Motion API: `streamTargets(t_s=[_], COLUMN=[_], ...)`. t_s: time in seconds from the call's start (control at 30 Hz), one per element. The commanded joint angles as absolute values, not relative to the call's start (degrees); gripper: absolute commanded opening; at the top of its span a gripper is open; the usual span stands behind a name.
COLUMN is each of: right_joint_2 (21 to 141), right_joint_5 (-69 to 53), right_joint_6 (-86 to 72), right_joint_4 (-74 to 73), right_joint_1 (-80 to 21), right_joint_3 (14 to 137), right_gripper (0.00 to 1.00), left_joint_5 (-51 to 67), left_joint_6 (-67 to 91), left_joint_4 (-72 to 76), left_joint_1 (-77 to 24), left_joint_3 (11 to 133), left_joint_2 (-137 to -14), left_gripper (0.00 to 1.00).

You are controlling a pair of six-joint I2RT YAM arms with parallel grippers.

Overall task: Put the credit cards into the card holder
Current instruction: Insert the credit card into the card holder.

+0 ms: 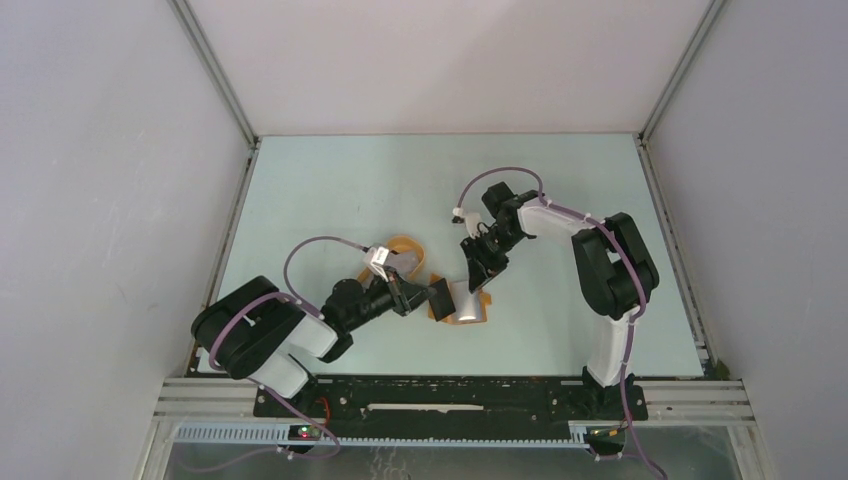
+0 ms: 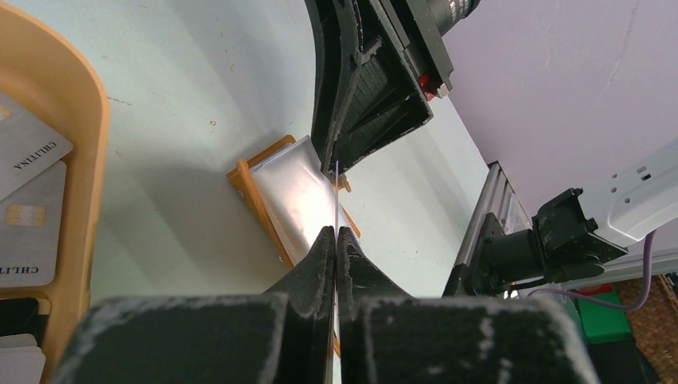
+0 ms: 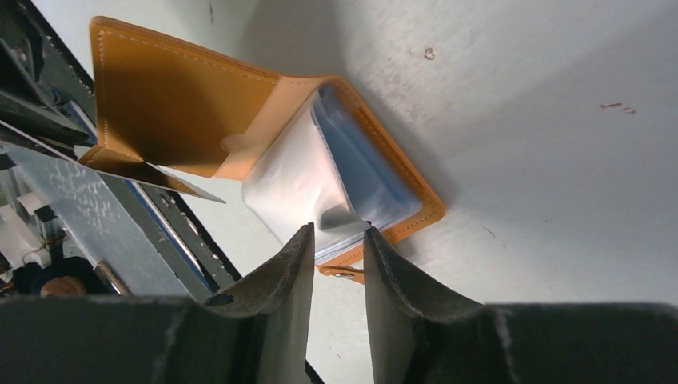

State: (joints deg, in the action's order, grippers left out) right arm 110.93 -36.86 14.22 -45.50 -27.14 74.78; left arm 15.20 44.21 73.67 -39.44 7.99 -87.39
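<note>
Mid-task, w/ the first visible insertion not yet made. Card holder (image 3: 176, 104) lies open on the table (image 3: 520, 160) btwn the two arms, one orange cover tilted up and its clear sleeves (image 3: 296, 184) fanned out. Left gripper (image 2: 336, 232) is clenched on one card (image 2: 337, 188), seen edge-on as a thin line, pointing toward the open holder but above it, not yet in a slot. Right gripper (image 3: 337, 240) has jaws parted, tips right at the free edge of the sleeves; can't tell if they pinch a sleeve or just hover beside it, prob. there to spread a pocket. Spare cards (image 2: 28, 228), at least two, sit in the tray (image 2: 80, 104) on the left arm's side, so those are left to do. Whether any card is already inside the holder: can't tell, sleeves are glossy w/ bluish lining behind. Judgement: approx. early-to-middle stage; what's left is lining the held card's edge up w/ a pocket mouth, sliding it in, then fetching the tray cards one by one. Risk: thin card skids over the slippery plastic or the holder shifts if not steadied
</note>
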Motion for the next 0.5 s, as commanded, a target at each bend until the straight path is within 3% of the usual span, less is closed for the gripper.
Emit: streamTargets(t_s=[0.0,0.47], right_joint_2=[110.34,110.71], right_joint_5=[-41.12,-55.00], right_joint_6=[14.97,14.89], right_joint_4=[-46.29,-47.51], right_joint_1=[-27.42,-27.26], right_joint_3=[77.12,77.08], right_gripper=[0.36,0.33], left_joint_5=[15.73,17.61], left_joint_6=[44.73,46.55], left_joint_4=[77.26,80.14], left_joint_1=[-38.92,-37.97], left_joint_3=[6.78,5.81], left_joint_2=[-87.89,-86.70], left_gripper=[0.00,0.00])
